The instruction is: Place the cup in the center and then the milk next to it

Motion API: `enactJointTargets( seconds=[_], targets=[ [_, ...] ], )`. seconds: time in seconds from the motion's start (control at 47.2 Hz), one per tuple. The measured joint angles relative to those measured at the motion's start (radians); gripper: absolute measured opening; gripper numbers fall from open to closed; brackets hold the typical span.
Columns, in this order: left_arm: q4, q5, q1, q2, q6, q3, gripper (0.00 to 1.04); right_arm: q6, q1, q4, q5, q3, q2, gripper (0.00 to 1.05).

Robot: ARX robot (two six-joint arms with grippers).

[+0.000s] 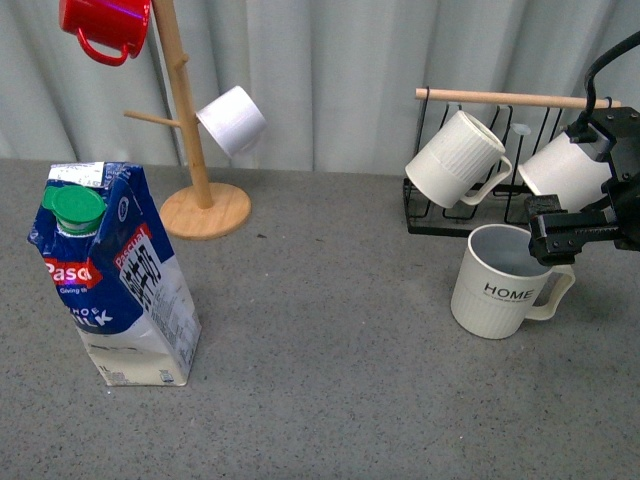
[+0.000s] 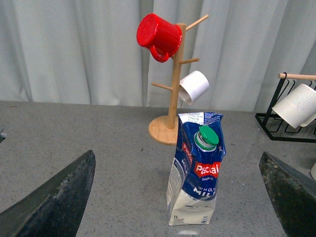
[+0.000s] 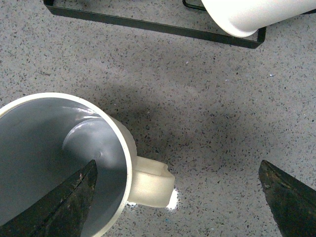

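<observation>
Five mugs — a red mug (image 1: pixel 103 27), a small white mug (image 1: pixel 232 120), a ribbed white mug (image 1: pixel 455 160), a smooth white mug (image 1: pixel 565 166), the "HOME" cup (image 1: pixel 497 283). One milk carton (image 1: pixel 112 275), one wooden mug tree (image 1: pixel 205 211), one black rack (image 1: pixel 480 96).

The grey speckled tabletop (image 1: pixel 330 380) looks matt and finely grainy, and the pale pleated curtain (image 1: pixel 350 70) behind is soft, dull cloth. At three o'clock in the front view the off-white ribbed ceramic mug lettered "HOME" (image 1: pixel 493 292) has a satin glaze and a smooth, shiny grey-blue inside, while at nine o'clock the tall blue-and-cream milk carton (image 1: pixel 118 285) is creased coated card with a ridged green plastic cap (image 1: pixel 73 206). At eleven o'clock the wooden mug tree (image 1: pixel 205 212) is smooth and matt under a glossy red mug (image 1: pixel 105 22), and at two o'clock the black wire rack (image 1: pixel 437 228) carries a bare wooden rod (image 1: pixel 500 97).
</observation>
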Motion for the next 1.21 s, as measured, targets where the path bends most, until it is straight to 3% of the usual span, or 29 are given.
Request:
enactJointTargets(
  seconds=[0.254,0.784,1.06,1.208],
  targets=[
    [0.0,0.0,0.0,0.0,0.0,0.0,0.98,0.008,0.008,-0.03,-0.01,0.04,0.032,0.93],
    [0.0,0.0,0.0,0.0,0.0,0.0,0.98,0.013,0.013,-0.056,-0.004,0.055,0.04,0.01],
    [0.0,0.0,0.0,0.0,0.0,0.0,0.98,0.014,0.035,-0.092,-0.001,0.069,0.035,0.01],
    [0.0,0.0,0.0,0.0,0.0,0.0,0.98,0.025,0.072,-0.136,-0.05,0.074,0.006,0.01]
  ],
)
